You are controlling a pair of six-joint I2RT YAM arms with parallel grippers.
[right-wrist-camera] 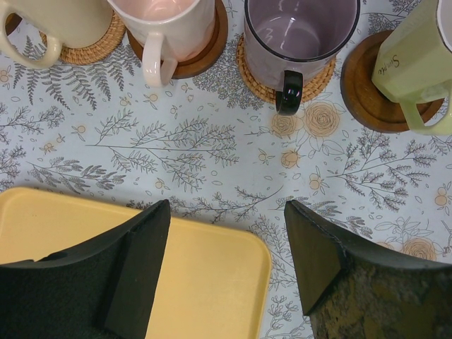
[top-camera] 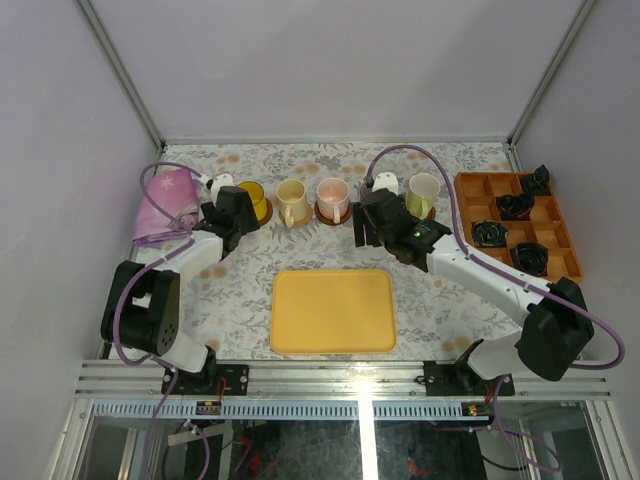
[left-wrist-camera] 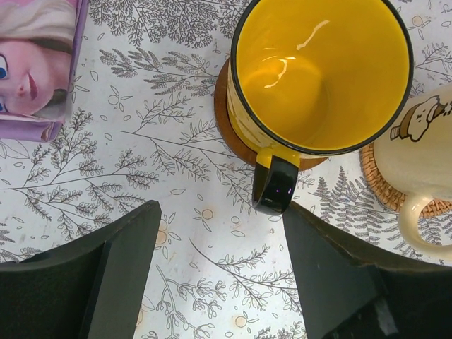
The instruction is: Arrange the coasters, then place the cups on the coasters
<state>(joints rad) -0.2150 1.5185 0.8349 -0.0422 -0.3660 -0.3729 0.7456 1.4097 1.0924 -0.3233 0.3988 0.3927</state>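
My left fingers [left-wrist-camera: 120, 282] stand spread and empty, just short of the yellow cup [left-wrist-camera: 321, 70], which sits on a dark coaster [left-wrist-camera: 224, 120]. My right fingers [right-wrist-camera: 134, 268], spread and empty too, hang past the yellow tray [right-wrist-camera: 212, 282]. Beyond is the purple cup [right-wrist-camera: 300, 32] on its woven coaster [right-wrist-camera: 321, 81].

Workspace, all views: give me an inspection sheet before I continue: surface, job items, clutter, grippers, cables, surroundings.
Surface: floral tablecloth, flat; no spill seen.
Job's things: yellow cup, cream cup, pink cup, grey-purple cup and pale green cup in a far row, each on its own coaster.
Clutter: empty yellow tray near centre; pink picture pouch far left; orange compartment box right, holding small black objects.
Grippers: left gripper open, empty, facing the yellow cup's handle; right gripper open, empty, beyond the tray's far edge.
Cables: purple cables along both arms; no snag seen.
Surroundings: white enclosure walls; metal frame rail at the near edge.
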